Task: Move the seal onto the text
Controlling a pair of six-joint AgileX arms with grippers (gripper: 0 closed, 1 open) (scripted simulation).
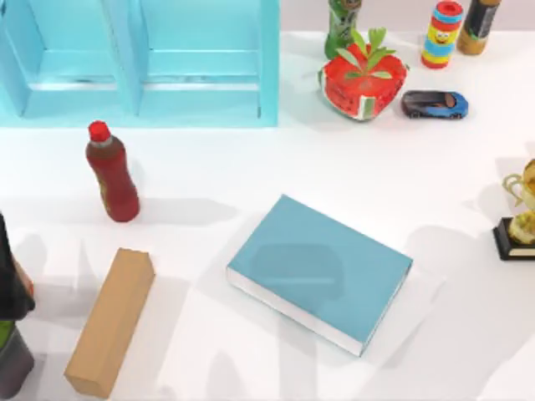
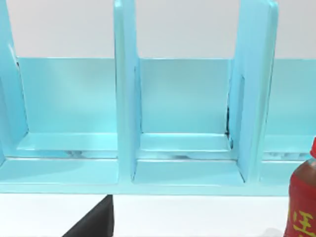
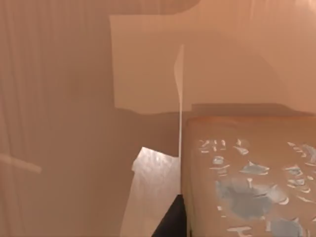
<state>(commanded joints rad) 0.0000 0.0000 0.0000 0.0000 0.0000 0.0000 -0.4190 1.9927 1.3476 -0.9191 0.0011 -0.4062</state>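
Note:
The seal (image 3: 247,187), a tan-brown block with pale mottled marks, looms very close in the right wrist view. One dark finger (image 3: 170,222) of my right gripper (image 3: 232,232) lies against its side, so the gripper looks shut on it. The text (image 1: 322,269), a thick teal-blue book with white page edges, lies flat at the table's middle with a soft rectangular shadow on its cover. My left arm (image 1: 10,284) stays parked at the far left edge. A dark fingertip of the left gripper (image 2: 94,224) points toward the shelf.
A light-blue shelf unit (image 1: 142,63) spans the back left. A red bottle (image 1: 113,174) and a long tan box (image 1: 110,322) stand left of the book. A watermelon planter (image 1: 362,79), toy car (image 1: 435,104), bottles and a trophy (image 1: 520,213) line the back and right.

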